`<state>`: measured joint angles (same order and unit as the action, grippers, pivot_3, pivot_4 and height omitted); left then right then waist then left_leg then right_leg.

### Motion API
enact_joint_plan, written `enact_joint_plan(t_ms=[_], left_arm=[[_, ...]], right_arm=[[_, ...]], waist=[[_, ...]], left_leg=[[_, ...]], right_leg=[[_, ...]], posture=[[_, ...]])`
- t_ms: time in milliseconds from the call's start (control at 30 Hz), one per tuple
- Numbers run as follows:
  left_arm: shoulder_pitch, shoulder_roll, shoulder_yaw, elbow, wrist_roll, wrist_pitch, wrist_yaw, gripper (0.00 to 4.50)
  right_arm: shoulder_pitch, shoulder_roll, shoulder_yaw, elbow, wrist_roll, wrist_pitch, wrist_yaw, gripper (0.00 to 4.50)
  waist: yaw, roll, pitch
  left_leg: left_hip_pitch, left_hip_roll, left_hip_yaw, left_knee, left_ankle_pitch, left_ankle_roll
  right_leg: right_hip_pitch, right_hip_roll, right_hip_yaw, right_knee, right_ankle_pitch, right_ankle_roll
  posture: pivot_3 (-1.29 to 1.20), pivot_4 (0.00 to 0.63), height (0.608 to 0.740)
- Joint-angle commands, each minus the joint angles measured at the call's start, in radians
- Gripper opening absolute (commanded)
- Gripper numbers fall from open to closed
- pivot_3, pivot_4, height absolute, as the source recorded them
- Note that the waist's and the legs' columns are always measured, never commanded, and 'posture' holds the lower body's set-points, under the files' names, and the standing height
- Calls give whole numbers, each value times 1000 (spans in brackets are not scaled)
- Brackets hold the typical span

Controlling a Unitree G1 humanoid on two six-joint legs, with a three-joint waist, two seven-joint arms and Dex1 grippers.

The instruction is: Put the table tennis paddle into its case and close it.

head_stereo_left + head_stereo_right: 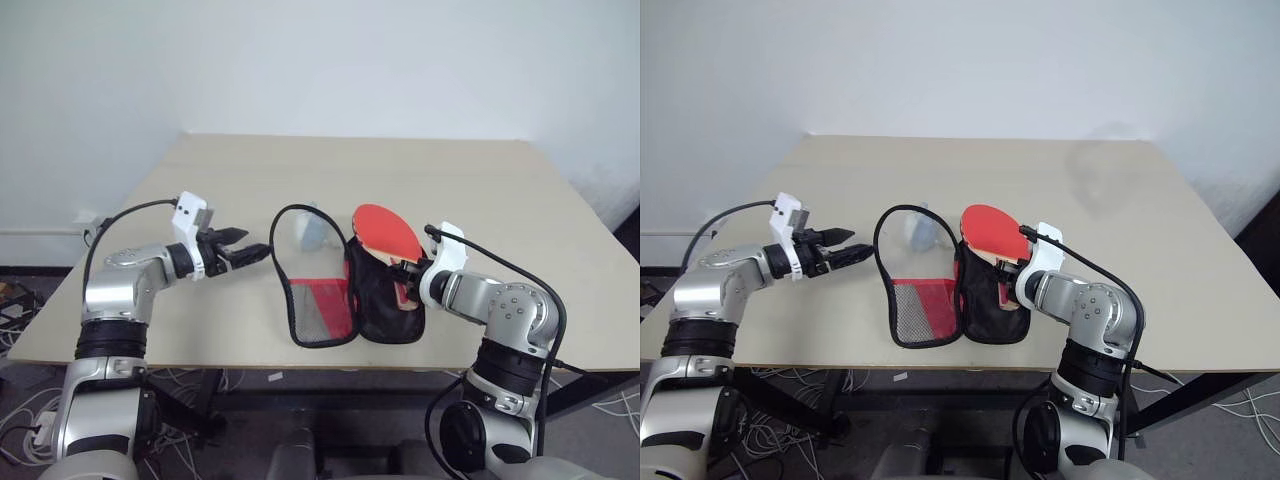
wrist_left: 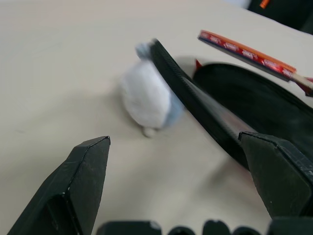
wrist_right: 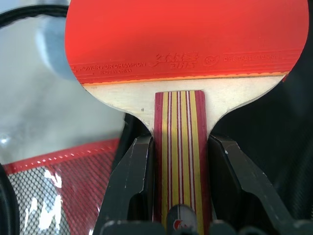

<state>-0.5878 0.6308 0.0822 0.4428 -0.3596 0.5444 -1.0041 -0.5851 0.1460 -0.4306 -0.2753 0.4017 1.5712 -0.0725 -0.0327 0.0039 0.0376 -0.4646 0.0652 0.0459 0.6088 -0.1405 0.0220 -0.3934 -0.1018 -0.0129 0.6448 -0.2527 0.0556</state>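
Right claw (image 3: 178,161) clamped on wooden handle of table tennis paddle (image 1: 385,232), one finger each side of the striped grip, red blade pointing away from wrist. Paddle held just above the case (image 1: 350,290), blade over the case's far end, not inside yet. Case lying unzipped and open on counter (image 1: 500,200), near front edge: black-lined half under the paddle, mesh-and-red half w/ clear window standing up off counter on left claw's side. Left claw spread wide, gripping nothing, hovering beside the case's open flap, a fingertip touching its rim. Small white-blue plush lump (image 2: 146,98) on counter touching the flap's far rim, just beyond the case. Handling, as judgement: paddle stiff, light, rubber face grippy and easily marked, so hold at handle is right spot; keep fingers off the rubber. Case soft, floppy, prob. slides on counter when pushed, so needs pinning at the black edging w/ left claw while blade goes in. Flap limp, likely to sag when folded over; zip pull not made out. Plush lump could snag the flap on closing.
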Motion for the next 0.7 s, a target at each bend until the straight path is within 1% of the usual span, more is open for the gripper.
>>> enact_joint_plan(t_ms=[33, 267, 333, 433, 500, 567, 700], left_arm=[[-7, 3, -7, -30, 15, -23, 3, 4500], [-5, 13, -7, -61, 4, 12, 0, 4500], [0, 19, -1, -77, -3, 26, -2, 4500], [1, 27, 24, -101, -32, 63, -5, 4500], [-29, 37, 74, -126, -97, 141, -5, 4500], [-44, 47, 100, -147, -132, 191, -5, 4500], [-33, 90, 83, -148, -114, 198, -15, 4500]], right_arm=[[-47, 58, -19, -56, -20, 9, -29, 1208], [-41, 60, -49, -63, -19, 43, -26, 1208], [-55, 77, -56, -53, -19, 43, -30, 1208], [-72, 109, -37, -68, 0, 43, -33, 1208], [-66, 106, -12, -79, 15, 43, -31, 1208], [-59, 100, -5, -79, 25, 43, -31, 1208], [-38, 66, 34, -49, 38, 43, -29, 1208]], waist=[[-1, 0, 0], [-2, 0, 0], [-1, 0, 0], [-2, 0, 0], [-3, 0, 0], [-6, 0, 0], [-11, 1, 0]], left_leg=[[0, 0, 0, 0, 0, 0], [0, 0, 0, -4, 2, -2], [0, 0, 0, -3, 2, -2], [0, 0, 0, -3, 2, -2], [0, 0, 0, -3, 2, -2], [0, 1, -1, -3, 2, -2], [0, 1, 0, -3, 2, -2]], right_leg=[[0, 0, 0, 0, 0, 0], [-2, 1, 0, 0, 0, 0], [-2, 0, 0, 0, 0, 0], [-2, 0, 0, 0, 0, 0], [-2, 0, 0, 0, 0, 0], [-2, 1, 0, 0, 0, 0], [-1, 0, 0, 0, 0, 0]], posture=[[0, 0, 740], [0, 0, 740], [0, 0, 740], [0, 0, 740], [0, 0, 740], [0, 0, 740], [0, 0, 740]])
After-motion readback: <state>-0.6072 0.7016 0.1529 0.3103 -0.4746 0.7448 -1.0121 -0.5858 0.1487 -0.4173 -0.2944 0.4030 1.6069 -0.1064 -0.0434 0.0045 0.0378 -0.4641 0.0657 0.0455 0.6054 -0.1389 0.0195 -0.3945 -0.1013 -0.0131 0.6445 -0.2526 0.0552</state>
